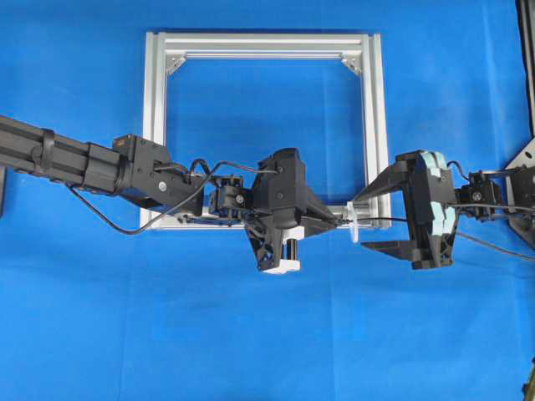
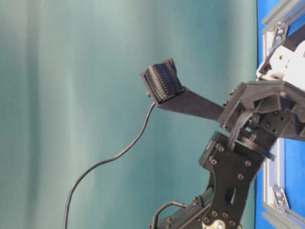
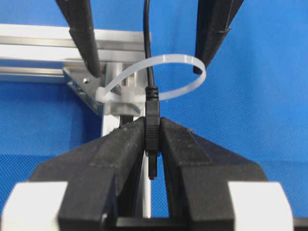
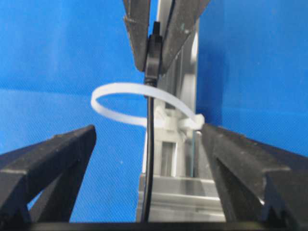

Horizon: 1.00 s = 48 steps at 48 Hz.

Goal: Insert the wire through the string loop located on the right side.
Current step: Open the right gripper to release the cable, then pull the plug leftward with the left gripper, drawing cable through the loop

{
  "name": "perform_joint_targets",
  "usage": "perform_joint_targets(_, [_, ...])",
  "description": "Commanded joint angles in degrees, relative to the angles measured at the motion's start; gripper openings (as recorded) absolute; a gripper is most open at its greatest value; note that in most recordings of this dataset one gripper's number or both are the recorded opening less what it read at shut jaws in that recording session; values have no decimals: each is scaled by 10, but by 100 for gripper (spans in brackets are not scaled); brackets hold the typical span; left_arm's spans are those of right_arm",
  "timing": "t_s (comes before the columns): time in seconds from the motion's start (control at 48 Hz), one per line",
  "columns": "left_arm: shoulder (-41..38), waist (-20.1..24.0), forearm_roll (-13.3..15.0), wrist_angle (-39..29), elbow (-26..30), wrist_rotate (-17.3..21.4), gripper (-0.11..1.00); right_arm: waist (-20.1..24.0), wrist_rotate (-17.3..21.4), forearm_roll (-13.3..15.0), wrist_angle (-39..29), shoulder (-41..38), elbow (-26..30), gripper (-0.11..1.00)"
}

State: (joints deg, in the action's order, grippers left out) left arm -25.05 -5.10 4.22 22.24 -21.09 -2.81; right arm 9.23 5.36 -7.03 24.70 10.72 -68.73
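The white string loop (image 3: 175,58) stands on the silver frame's (image 1: 267,43) near right corner, also visible as the loop (image 1: 353,227) from overhead. The thin black wire (image 3: 148,38) runs through the loop. Its dark plug (image 3: 152,120) is pinched in my left gripper (image 3: 152,126), which is shut on it just left of the loop (image 4: 115,88). My right gripper (image 4: 148,130) stands open on the loop's other side, its fingers (image 4: 53,159) wide apart either side of the wire (image 4: 150,168) without touching it. Overhead, the left gripper (image 1: 338,220) and right gripper (image 1: 361,224) face each other across the loop.
The frame lies flat on the blue cloth (image 1: 267,334), its far rail and corner brackets (image 1: 175,63) at the back. A thicker arm cable (image 1: 125,225) sags below the left arm. In the table-level view, a ribbed wrist camera shows with a thin cable (image 2: 105,162) trailing below.
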Motion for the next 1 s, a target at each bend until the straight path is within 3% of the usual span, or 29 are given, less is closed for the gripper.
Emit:
perform_joint_targets(0.0, [14, -1, 1, 3, 7, 1, 8, -1, 0, 0, 0, 4, 8, 96])
perform_joint_targets(0.292, [61, -1, -1, 1, -50, 3, 8, -1, -2, 0, 0, 4, 10, 96])
perform_joint_targets(0.708, [198, -12, -1, 9, -249, -5, 8, 0, -3, 1, 0, 4, 17, 96])
perform_joint_targets(0.979, [271, -25, 2, 50, -367, -9, 8, -1, -3, 1, 0, 4, 18, 96])
